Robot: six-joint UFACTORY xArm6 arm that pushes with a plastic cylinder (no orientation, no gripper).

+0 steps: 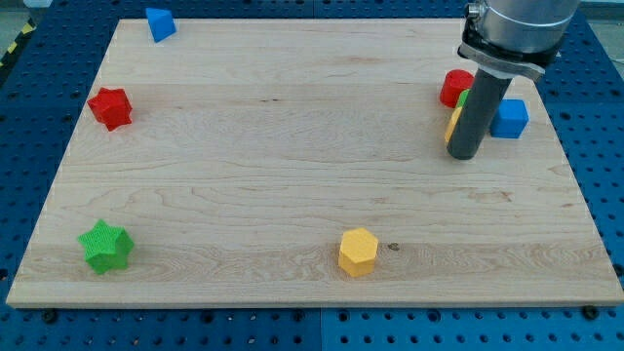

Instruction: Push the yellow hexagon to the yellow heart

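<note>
My tip (463,156) was moving by the yellow heart (453,124) at the bench (292,175) top-right, well apart from the yellow hexagon (358,253), no tool to open or close, so I'd guess the push hadn't begun.

A straight dark rod ends at my tip (463,156) (grey metal collar above).

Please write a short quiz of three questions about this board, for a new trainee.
1. True or false: the yellow hexagon lies near the view's bottom edge.
2. Which block is in the view's bottom left corner? A) red star B) green star C) blue block
3. Fill in: my tip stands at the view's ____ side, in front of a cluster of blocks.

Key: 1 true. 2 B, the green star. 3 right; a yellow block, partly hidden behind the rod, sits there.
</note>
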